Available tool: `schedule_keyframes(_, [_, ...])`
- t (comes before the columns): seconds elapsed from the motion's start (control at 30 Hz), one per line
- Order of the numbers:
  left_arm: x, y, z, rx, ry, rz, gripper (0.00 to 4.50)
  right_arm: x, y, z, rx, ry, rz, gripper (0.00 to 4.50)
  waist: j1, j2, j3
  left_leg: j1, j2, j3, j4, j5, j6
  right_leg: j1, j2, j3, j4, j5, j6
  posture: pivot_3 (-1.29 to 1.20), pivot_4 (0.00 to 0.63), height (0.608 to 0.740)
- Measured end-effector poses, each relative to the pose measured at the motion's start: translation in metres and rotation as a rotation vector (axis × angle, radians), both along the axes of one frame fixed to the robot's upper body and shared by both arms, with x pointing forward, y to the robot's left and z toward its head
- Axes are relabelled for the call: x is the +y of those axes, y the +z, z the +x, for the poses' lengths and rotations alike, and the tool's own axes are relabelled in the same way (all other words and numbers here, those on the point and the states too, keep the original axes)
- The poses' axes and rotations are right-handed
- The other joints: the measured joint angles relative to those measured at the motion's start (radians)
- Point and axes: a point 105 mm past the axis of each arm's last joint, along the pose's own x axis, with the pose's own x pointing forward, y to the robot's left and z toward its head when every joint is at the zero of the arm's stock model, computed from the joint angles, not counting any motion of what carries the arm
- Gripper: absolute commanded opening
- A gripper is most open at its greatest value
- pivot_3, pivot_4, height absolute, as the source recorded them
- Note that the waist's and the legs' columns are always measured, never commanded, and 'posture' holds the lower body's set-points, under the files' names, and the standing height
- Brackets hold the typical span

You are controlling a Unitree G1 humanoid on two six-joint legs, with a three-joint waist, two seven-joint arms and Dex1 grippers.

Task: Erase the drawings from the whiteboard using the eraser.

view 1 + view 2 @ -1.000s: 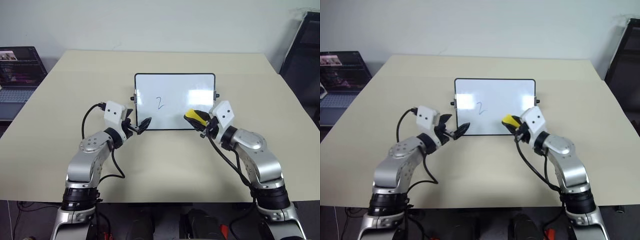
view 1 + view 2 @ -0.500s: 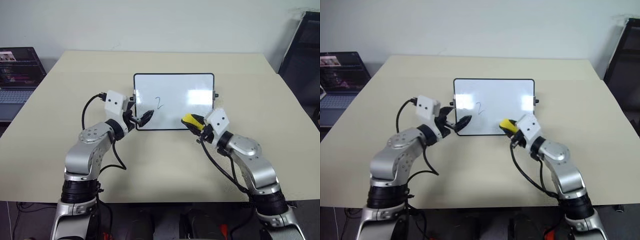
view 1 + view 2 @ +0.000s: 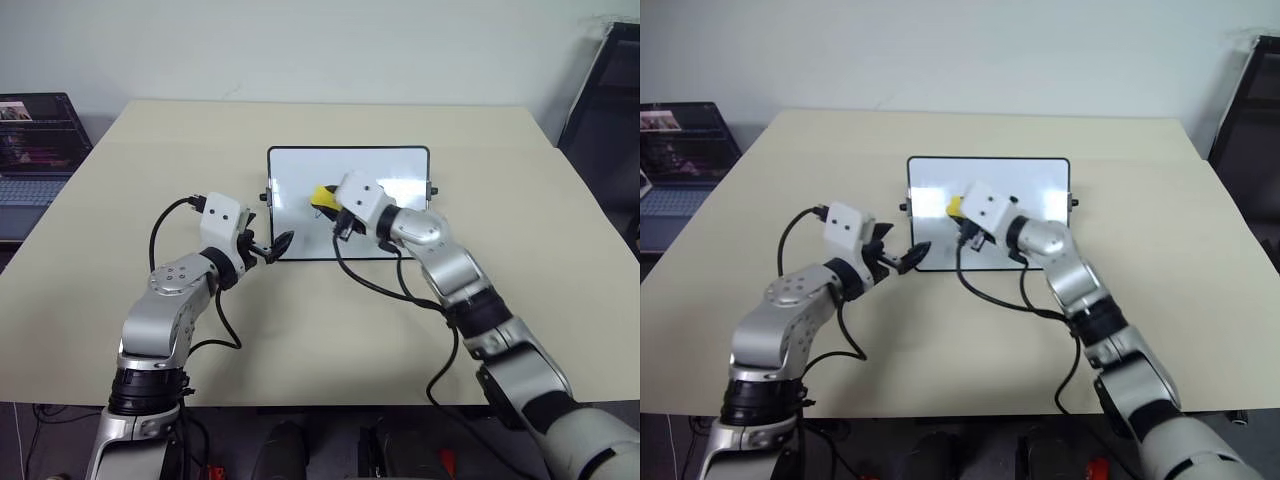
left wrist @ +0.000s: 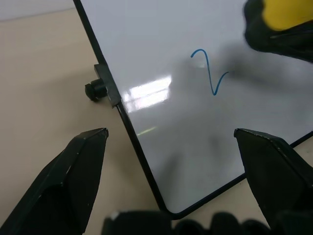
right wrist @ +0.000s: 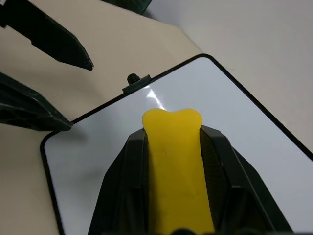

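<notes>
The whiteboard (image 3: 392,218) stands up in the middle of the table, black-framed with side knobs (image 4: 94,90). The drawings show as a thin blue stroke (image 4: 209,74) on the board in the left wrist view. My right gripper (image 3: 327,201) is in front of the board's middle, shut on the yellow eraser (image 5: 173,161), which sits right beside the stroke. In the head views the gripper covers the stroke. My left gripper (image 4: 171,132) is open, its two fingers spread on either side of the board's lower left corner, without gripping it.
The beige table (image 3: 500,160) has open surface all around the board. An open laptop (image 3: 35,140) stands on a separate surface at the far left. A dark chair or frame (image 3: 605,90) stands past the table's right edge.
My right arm swung left and forward, carrying the eraser from the board's lower right edge to its middle, beside the stroke. My left gripper has barely moved.
</notes>
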Motion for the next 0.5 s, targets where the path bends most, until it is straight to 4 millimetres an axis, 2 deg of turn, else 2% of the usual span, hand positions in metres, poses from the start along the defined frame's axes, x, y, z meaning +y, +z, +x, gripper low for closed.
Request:
schedule_keyframes(0.1, [0.001,-0.002,0.001,-0.006,0.0,0.006,4.5,0.009,-0.002,0.012,-0.012,0.002,-0.059,1.11,0.001,0.0,0.0,0.0,0.0,0.0,0.0,0.0,0.0,0.0,0.0,0.0,0.0,0.0,0.0,0.0,0.15,0.74])
schedule_keyframes(0.3, [0.002,-0.008,0.001,-0.012,-0.014,0.01,4.5,0.012,-0.004,0.035,0.017,-0.084,-0.081,1.11,-0.004,0.0,0.0,0.0,0.0,0.0,-0.001,0.0,0.0,-0.001,-0.001,0.0,0.0,0.0,0.0,0.0,0.15,0.74])
schedule_keyframes(0.5, [0.0,-0.015,0.001,-0.002,-0.018,0.008,4.5,0.012,-0.008,0.04,0.034,-0.085,-0.155,1.11,-0.006,0.0,0.0,0.0,0.0,0.0,0.0,0.0,0.0,0.0,-0.001,0.0,0.001,0.0,0.0,0.0,0.15,0.74])
